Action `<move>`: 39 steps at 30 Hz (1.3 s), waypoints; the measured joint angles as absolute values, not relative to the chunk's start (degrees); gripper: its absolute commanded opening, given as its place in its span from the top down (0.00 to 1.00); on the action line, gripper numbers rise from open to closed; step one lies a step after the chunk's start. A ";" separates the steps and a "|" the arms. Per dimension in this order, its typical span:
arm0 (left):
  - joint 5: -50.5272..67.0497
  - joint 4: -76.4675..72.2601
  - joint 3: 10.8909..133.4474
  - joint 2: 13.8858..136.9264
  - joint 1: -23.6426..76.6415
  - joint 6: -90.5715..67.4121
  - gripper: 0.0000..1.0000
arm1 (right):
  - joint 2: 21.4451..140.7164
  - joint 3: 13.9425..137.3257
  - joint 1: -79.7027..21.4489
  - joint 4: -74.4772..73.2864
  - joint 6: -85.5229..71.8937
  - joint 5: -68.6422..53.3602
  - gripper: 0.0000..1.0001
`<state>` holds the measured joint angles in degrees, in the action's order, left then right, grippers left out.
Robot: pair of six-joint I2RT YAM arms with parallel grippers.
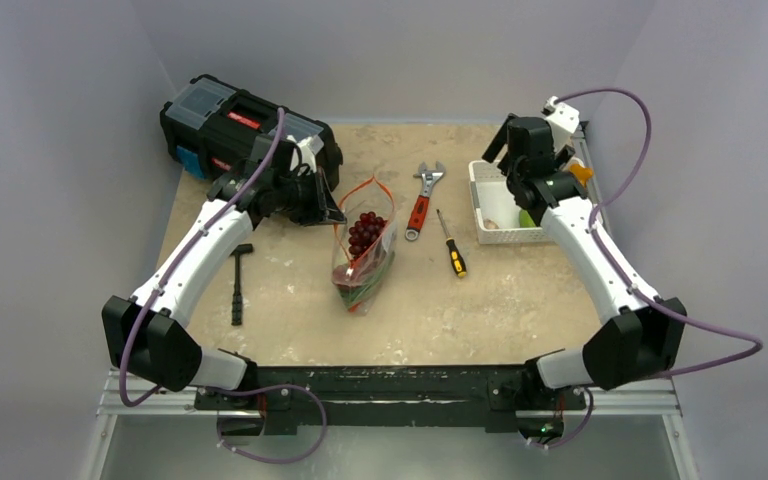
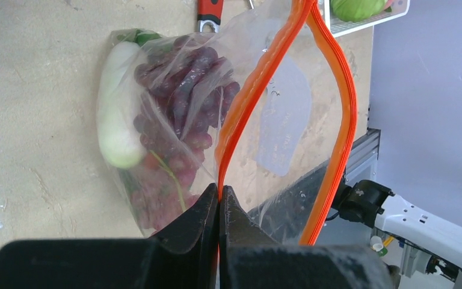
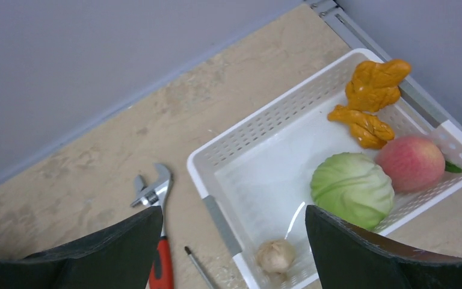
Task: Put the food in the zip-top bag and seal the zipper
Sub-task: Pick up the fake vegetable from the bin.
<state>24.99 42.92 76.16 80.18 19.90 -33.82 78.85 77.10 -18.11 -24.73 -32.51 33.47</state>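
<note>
The clear zip-top bag [image 1: 363, 255] lies mid-table, its orange zipper [image 1: 375, 190] gaping open. Inside are a purple grape bunch [image 2: 186, 108], a white-green radish [image 2: 117, 108] and reddish pieces. My left gripper [image 2: 219, 194] is shut on one side of the zipper strip [image 2: 246, 102] and holds the mouth up; it shows in the top view [image 1: 335, 212]. My right gripper [image 3: 233, 223] is open and empty above the white basket [image 3: 264, 120], which holds a green cabbage [image 3: 352, 188], a pink-red fruit [image 3: 410, 162], orange pieces [image 3: 370, 96] and a small beige bulb [image 3: 275, 256].
A red-handled wrench [image 1: 420, 203] and a yellow-black screwdriver [image 1: 451, 245] lie between the bag and the basket [image 1: 488, 208]. A black toolbox [image 1: 230, 125] stands at the back left. A black hammer [image 1: 239, 282] lies at the left.
</note>
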 measured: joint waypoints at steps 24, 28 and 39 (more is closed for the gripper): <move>26.87 42.70 76.16 80.18 19.90 -33.87 1.00 | 94.02 75.46 1.98 -25.63 -38.61 20.03 0.14; 26.98 42.61 76.16 80.20 19.90 -33.89 1.00 | 93.23 74.52 5.65 -21.34 -39.55 21.06 0.14; 28.01 42.44 76.16 80.40 19.90 -34.02 1.00 | 96.27 74.52 13.06 -15.75 -37.45 22.52 0.19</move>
<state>28.01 42.44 76.16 80.40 19.90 -34.02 96.27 74.52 13.06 -15.75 -37.45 22.52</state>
